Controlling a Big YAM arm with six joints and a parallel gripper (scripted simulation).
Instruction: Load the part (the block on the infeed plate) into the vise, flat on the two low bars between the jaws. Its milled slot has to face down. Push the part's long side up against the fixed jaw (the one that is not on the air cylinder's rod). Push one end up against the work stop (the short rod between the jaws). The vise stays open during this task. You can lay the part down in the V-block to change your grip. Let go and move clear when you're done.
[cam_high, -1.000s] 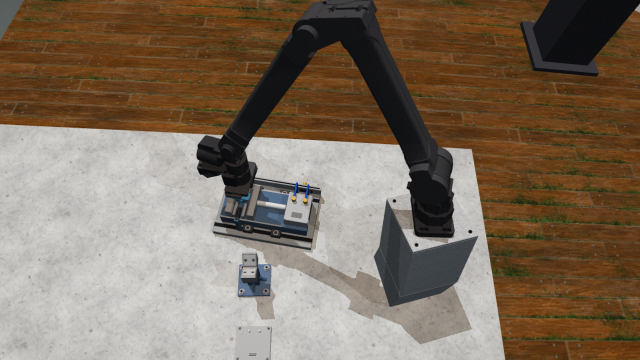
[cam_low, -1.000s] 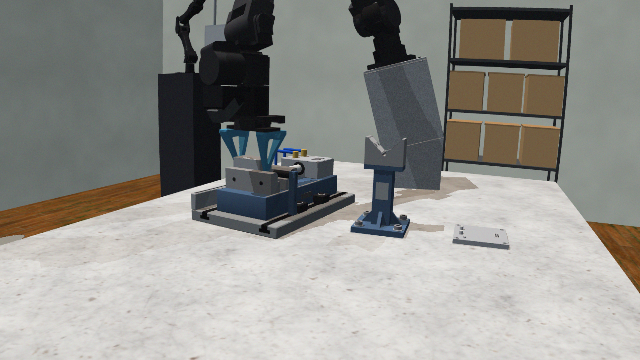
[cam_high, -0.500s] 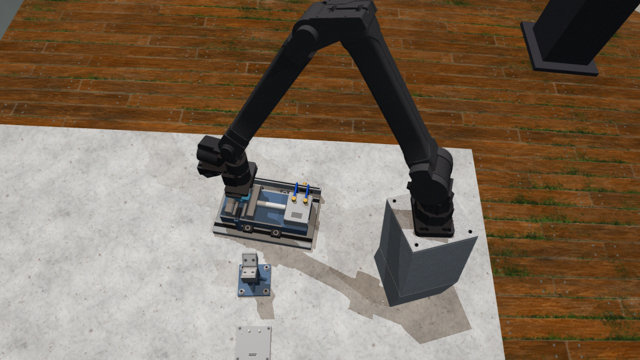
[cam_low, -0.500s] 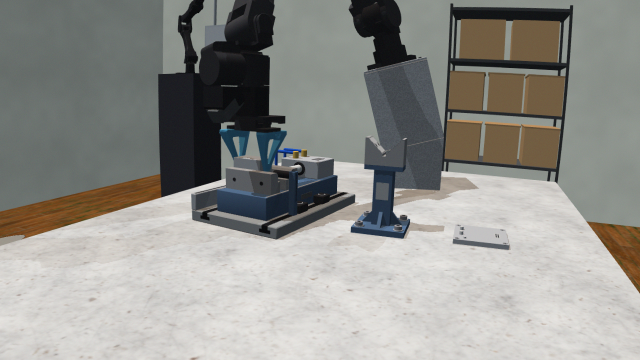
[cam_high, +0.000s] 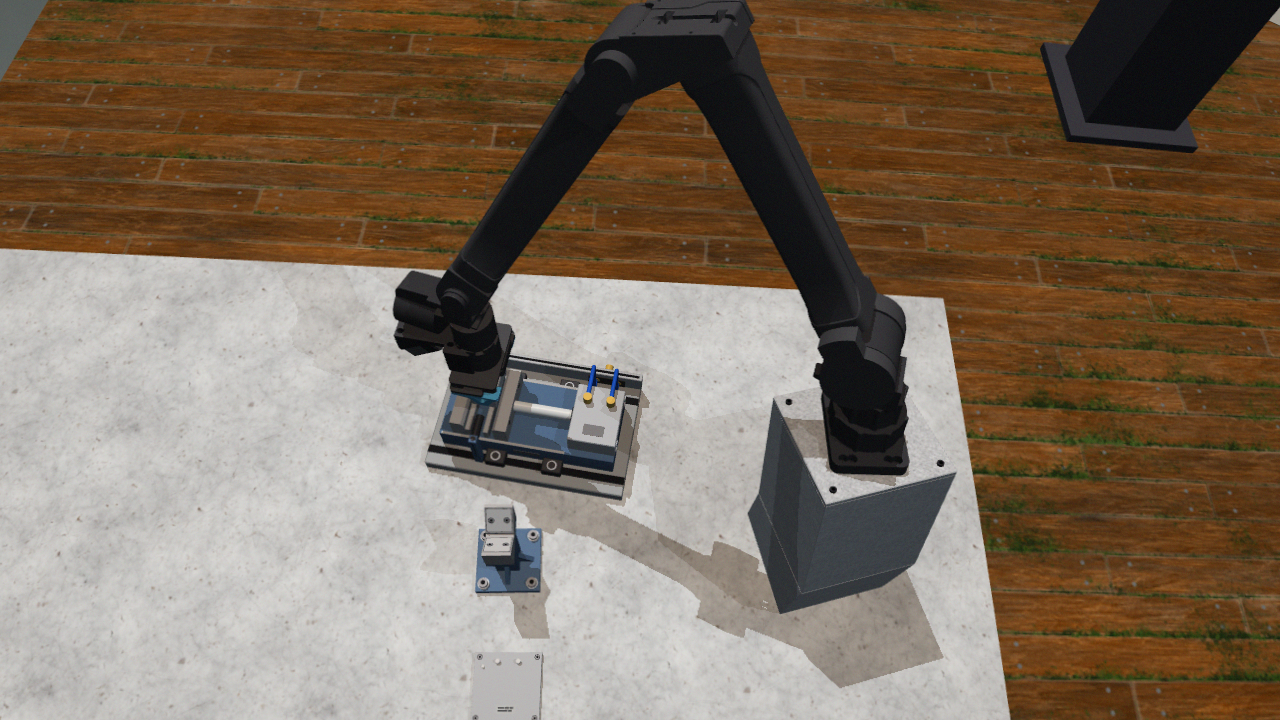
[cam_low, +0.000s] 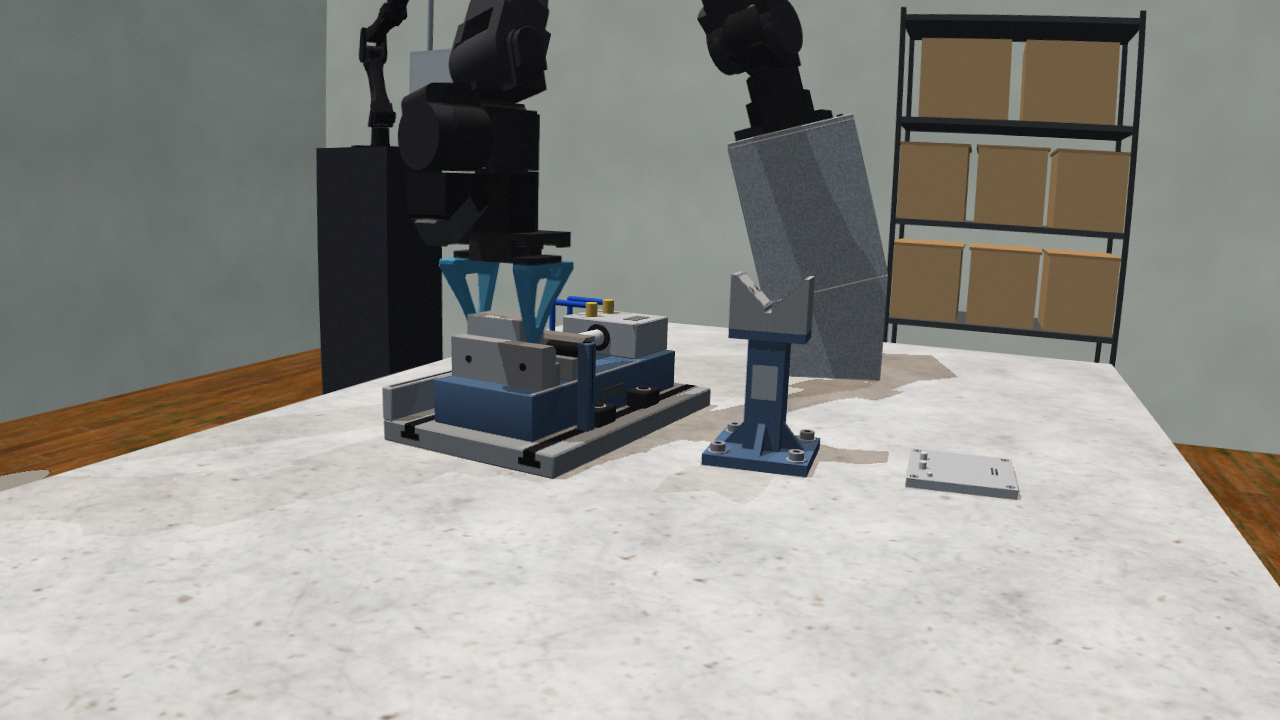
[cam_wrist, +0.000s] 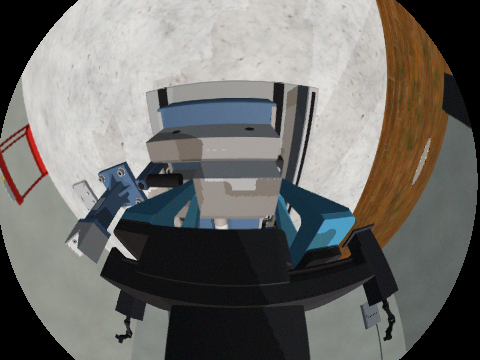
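The tabletop (cam_low: 572, 582) looked like pale, mottled stone — matt and speckled. The vise (cam_low: 501, 402) showed matt blue paint over dull grey metal; the infeed plate (cam_low: 971, 479) was plain grey metal. The floor (cam_high: 268, 134) was worn wooden planking.

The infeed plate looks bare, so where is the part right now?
In the exterior view the part is held in the gripper, down in the vise behind the near jaw, left of the V-block.
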